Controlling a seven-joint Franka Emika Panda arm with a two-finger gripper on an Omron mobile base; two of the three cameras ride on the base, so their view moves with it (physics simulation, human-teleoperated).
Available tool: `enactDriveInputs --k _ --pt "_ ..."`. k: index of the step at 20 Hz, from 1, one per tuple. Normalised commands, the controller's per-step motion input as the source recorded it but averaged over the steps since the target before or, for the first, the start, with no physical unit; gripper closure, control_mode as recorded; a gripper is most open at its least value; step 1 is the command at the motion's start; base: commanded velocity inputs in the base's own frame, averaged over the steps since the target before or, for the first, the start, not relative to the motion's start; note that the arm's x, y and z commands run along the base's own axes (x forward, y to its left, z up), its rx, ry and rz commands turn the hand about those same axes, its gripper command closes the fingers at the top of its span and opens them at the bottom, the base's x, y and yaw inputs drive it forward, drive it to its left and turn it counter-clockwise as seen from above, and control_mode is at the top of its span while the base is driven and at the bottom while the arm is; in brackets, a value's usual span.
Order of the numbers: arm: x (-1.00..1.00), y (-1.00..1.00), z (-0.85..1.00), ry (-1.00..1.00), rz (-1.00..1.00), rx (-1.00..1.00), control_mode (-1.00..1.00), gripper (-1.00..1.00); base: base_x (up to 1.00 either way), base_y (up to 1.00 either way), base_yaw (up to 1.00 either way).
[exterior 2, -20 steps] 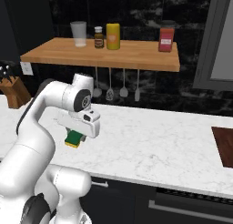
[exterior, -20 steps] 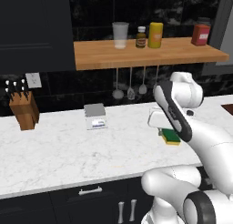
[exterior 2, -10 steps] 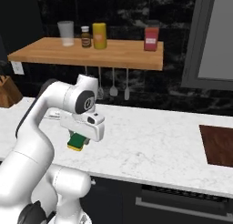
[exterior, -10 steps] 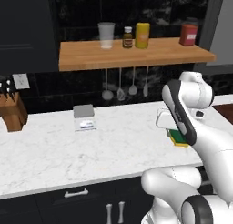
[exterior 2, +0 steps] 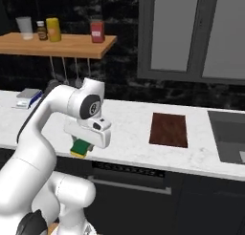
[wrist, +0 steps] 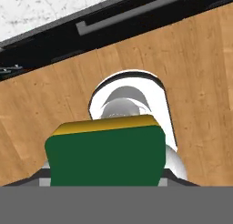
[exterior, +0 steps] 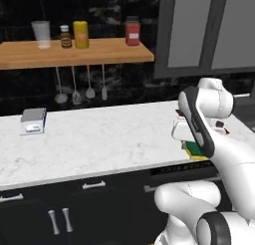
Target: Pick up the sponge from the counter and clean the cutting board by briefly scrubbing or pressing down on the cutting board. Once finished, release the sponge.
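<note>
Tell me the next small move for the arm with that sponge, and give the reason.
Probably carry the sponge sideways toward the cutting board, keeping it raised. The gripper holds the sponge in its jaws near the counter's front edge, off the surface, and the board lies bare well to the arm's right, so no scrubbing can begin yet.

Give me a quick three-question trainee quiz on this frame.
1. True or false: the sponge lies on the cutting board.
2. What does the gripper hold? A) jar B) sponge C) ladle
3. Fill in: the cutting board lies on the ____.

Key: 1 false, it hangs in the gripper, off the counter's front edge; 2 B; 3 counter.
</note>
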Motion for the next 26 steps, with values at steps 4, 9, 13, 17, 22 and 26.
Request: enactDriveInputs --k 4,9,13,17,22,26 --pt "0.0 0.0 0.0 0.0 0.0 0.0 1.0 1.0 -0.04 -1.0 0.02" --pt "0.0 0.0 0.0 0.0 0.0 0.0 1.0 1.0 0.06 -1.0 0.04" --pt "0.0 0.0 0.0 0.0 0.0 0.0 1.0 1.0 0.61 -0.56 0.06" --pt "0.0 0.0 0.0 0.0 0.0 0.0 1.0 1.0 0.98 -0.73 0.13" --pt "0.0 0.0 0.0 0.0 0.0 0.0 1.0 1.0 1.0 -0.42 0.09" --pt "0.25 0.13 0.0 0.01 0.0 -0.03 -1.0 1.0 0.67 0.23 0.0"
